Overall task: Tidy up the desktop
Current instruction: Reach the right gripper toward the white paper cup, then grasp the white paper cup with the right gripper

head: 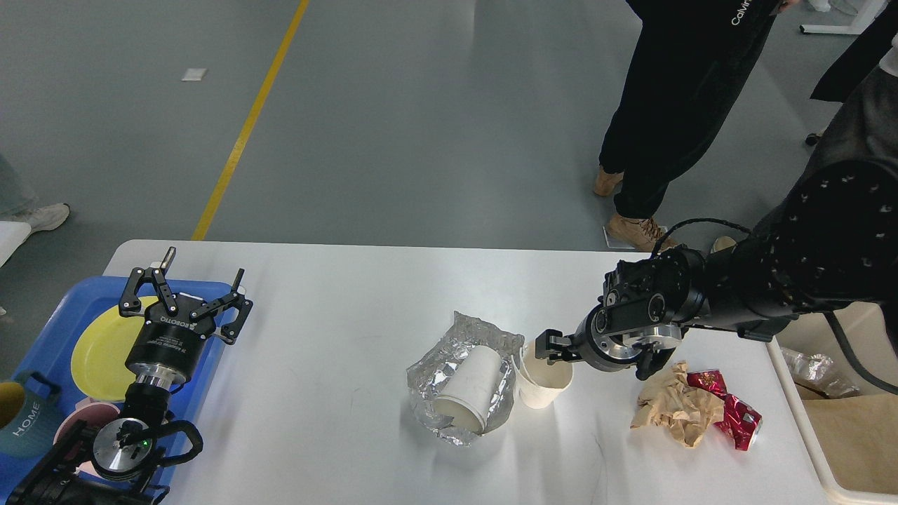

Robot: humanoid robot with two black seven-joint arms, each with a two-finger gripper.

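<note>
The white desktop [337, 315] fills the lower view. On its middle lies crumpled silver foil [438, 372] with a white paper cup [466, 393] on its side in it. A second white paper cup [537, 393] stands upright just right of the foil. My right gripper [551, 348] is large and dark, at that cup's right rim; I cannot tell its fingers apart. My left gripper [203, 265] is open and empty, held above the right edge of the blue tray [74, 301].
Crumpled brown paper [673, 407] and a crushed red can [733, 417] lie at the right. A cream bin [852, 442] holding foil stands past the right edge. The tray holds a yellow plate [102, 351], a teal mug [21, 424] and a pink bowl. People stand behind the table.
</note>
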